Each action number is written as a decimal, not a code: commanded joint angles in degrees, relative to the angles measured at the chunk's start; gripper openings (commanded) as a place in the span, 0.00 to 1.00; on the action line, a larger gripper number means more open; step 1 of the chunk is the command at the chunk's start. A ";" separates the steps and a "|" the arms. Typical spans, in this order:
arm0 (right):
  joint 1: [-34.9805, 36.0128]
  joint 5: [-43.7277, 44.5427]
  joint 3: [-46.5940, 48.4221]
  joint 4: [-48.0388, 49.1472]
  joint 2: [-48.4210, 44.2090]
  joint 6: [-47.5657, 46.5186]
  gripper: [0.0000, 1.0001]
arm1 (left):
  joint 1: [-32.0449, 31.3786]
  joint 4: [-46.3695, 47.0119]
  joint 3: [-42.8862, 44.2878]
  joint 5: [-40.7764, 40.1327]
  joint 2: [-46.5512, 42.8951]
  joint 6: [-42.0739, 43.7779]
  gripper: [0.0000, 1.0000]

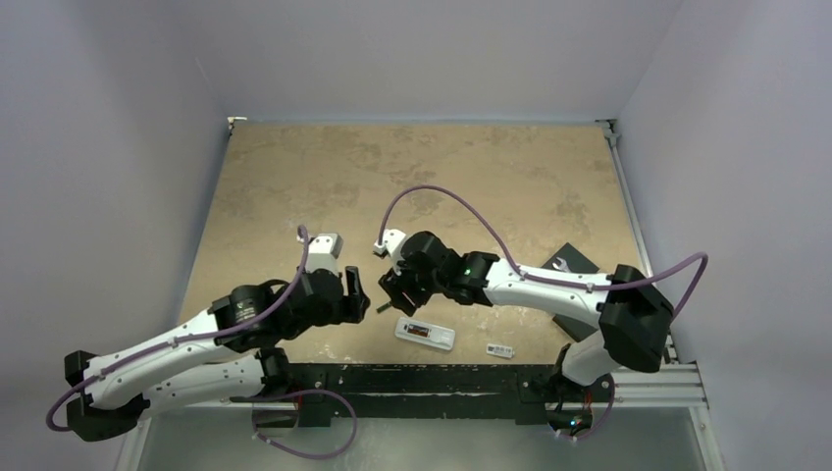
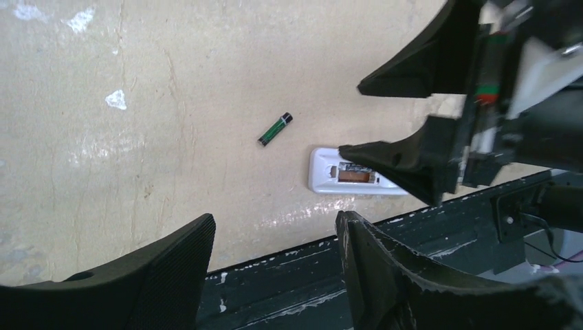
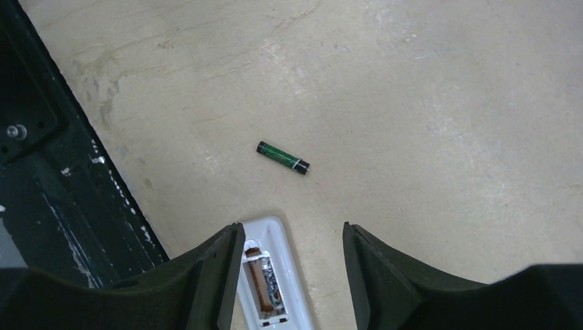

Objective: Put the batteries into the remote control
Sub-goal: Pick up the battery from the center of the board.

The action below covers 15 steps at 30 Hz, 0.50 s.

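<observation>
Both are released and empty: the left end effector (image 2: pixel 275 223) hangs at the left, and the right end effector (image 3: pixel 292 230) hovers just behind the near-lying remote control (image 3: pixel 269 275). The remote lies back-up by the black front rail (image 1: pixel 432 378), compartment open. One green-and-black battery (image 3: pixel 283 157) lies loose on the counter (image 1: pixel 442 167) just left of the remote, and a white cover piece (image 1: pixel 501 349) lies to its right.

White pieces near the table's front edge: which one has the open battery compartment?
The larger white oblong remote control, lying left of the small white rectangular cover piece; its recess shows in both wrist views.
</observation>
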 commanded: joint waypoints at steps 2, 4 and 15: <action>-0.05 -4.82 4.68 0.32 2.84 -12.18 0.65 | 0.28 -0.25 4.41 -3.24 -3.19 4.66 0.68; -0.06 -5.50 6.21 -0.94 4.72 -14.85 0.65 | 0.28 -0.23 4.27 -3.85 -4.18 5.76 0.68; -0.06 -10.91 10.14 -1.70 12.24 -28.36 0.65 | 0.28 3.45 2.41 -2.09 -11.58 8.68 0.70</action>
